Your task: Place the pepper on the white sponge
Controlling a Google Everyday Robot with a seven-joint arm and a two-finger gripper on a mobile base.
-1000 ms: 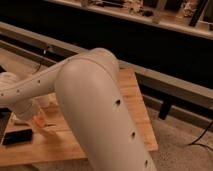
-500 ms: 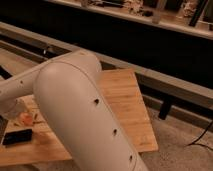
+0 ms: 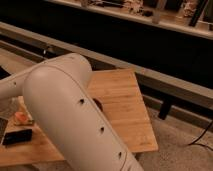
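The small orange-red pepper (image 3: 21, 117) is held by my gripper above the left end of the wooden table (image 3: 125, 107). It hangs in the air above a pale flat pad, the white sponge (image 3: 24, 122); only the pad's edge shows. My arm's thick white link (image 3: 75, 125) fills the middle of the view and stretches left above the table. My gripper does not show; it is hidden past the arm toward the left edge and is shut.
A black phone (image 3: 17, 136) lies flat just in front of the pepper. A dark round object (image 3: 98, 105) peeks out behind my arm. Beyond the table runs a long dark counter (image 3: 150, 45). A black cable (image 3: 202, 137) lies on the floor at the right.
My arm's big link has swung across the view, leftward. The orange-red pepper is further left than one second ago, still moving left over the last half second.
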